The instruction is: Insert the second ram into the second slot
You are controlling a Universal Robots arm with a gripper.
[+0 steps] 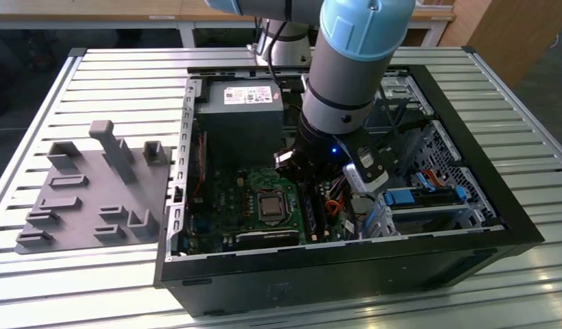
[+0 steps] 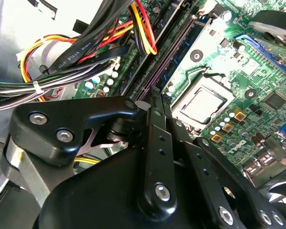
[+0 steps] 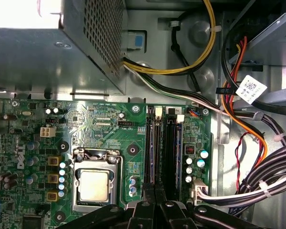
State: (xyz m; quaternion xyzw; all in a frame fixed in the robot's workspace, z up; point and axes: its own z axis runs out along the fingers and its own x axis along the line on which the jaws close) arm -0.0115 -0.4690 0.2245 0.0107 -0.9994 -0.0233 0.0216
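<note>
My gripper (image 2: 156, 93) is shut, its two black fingers pressed flat together with nothing showing between them. It reaches down into the open computer case (image 1: 354, 274) in the exterior view. In both wrist views its tips (image 3: 155, 198) hang just over the end of the memory slot nearer the processor (image 3: 150, 143). I cannot tell whether a stick sits in that slot. The neighbouring slot on the cable side (image 3: 171, 143) carries a thin blue edge along it. I cannot say for certain that this is the second ram.
The processor socket (image 3: 94, 185) lies beside the slots. Bundled cables (image 3: 257, 143) crowd the other side. The power supply (image 1: 240, 110) fills the case's far left corner. A grey holder fixture (image 1: 94, 192) stands on the slatted table at the exterior view's left.
</note>
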